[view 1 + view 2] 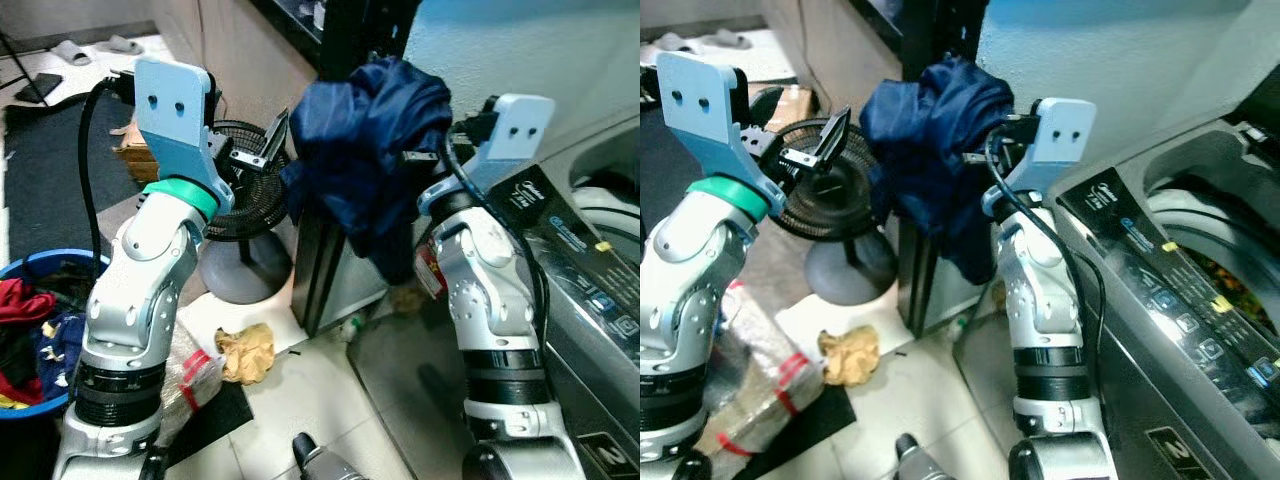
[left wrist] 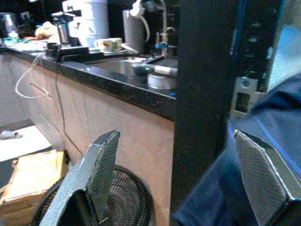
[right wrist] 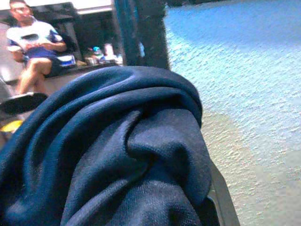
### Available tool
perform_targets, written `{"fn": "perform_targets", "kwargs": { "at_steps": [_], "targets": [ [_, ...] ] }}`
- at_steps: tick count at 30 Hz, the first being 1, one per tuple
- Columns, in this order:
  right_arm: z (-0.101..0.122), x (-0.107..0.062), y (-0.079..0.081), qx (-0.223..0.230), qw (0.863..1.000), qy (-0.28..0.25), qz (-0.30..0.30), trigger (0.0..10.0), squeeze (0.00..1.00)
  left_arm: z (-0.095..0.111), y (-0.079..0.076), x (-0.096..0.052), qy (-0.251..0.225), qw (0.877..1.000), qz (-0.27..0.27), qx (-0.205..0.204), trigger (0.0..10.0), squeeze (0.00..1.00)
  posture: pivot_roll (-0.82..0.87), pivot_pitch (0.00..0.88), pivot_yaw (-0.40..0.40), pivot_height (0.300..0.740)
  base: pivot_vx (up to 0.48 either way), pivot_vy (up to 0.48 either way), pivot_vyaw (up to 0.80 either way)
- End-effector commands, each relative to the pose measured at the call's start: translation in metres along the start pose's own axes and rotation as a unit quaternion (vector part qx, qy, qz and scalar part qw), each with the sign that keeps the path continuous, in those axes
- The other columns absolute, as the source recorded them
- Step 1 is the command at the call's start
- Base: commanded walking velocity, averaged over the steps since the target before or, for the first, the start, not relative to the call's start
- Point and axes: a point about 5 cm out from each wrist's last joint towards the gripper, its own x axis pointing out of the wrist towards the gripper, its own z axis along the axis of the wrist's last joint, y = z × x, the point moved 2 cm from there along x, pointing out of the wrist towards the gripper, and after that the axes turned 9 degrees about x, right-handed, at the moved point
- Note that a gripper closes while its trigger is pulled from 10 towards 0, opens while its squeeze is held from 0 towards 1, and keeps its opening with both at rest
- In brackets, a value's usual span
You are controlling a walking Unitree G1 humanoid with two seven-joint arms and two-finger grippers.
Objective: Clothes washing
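Draped over the right end effector (image 1: pixel 985 150), the dark blue garment (image 1: pixel 365 140) hangs bunched at chest height, folds covering the fingers, so the cloth appears clamped there, though the fingers themselves are buried. Just beside it, the left end effector (image 1: pixel 262 148) is raised with its two fingers spread apart and nothing between them; the left wrist view shows blue cloth near one fingertip (image 2: pixel 263 176) but not gripped.

To the robot's right stands the washing machine (image 1: pixel 1160 280), its top opening showing the drum rim. The garment has yet to travel across to that opening. One risk, as I judge it: the long hanging tail could catch on the machine's control panel edge, or slip free if the hold is only on a fold.

Below, the tiled floor (image 1: pixel 300 390) carries a crumpled brown paper (image 1: pixel 245 350), a fan (image 1: pixel 245 200) and a blue basket (image 1: pixel 45 330) of clothes. A dark counter (image 2: pixel 117 80) with kitchen things runs behind, and a seated person (image 3: pixel 33 47) is beyond.
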Motion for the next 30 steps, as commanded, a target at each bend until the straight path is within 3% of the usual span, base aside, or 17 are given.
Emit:
{"fn": "perform_targets", "kwargs": {
  "at_steps": [1,30],
  "targets": [
    [0.0103,-0.0005,-0.0057,-0.001,1.0,-0.02,-0.008,10.0,0.0,-0.0006,-0.0081,-0.0005,0.001,1.0,-0.017,-0.004,10.0,0.0,0.05,0.071,-0.003,0.72,0.0,0.0,-0.8],
    [0.0141,0.0036,-0.0007,0.01,1.0,-0.028,0.0,10.0,0.0,-0.0008,-0.0089,0.0,-0.001,1.0,-0.014,0.002,10.0,0.0,0.05,0.05,-0.005,0.72,0.0,0.0,-0.8]
  ]
}}
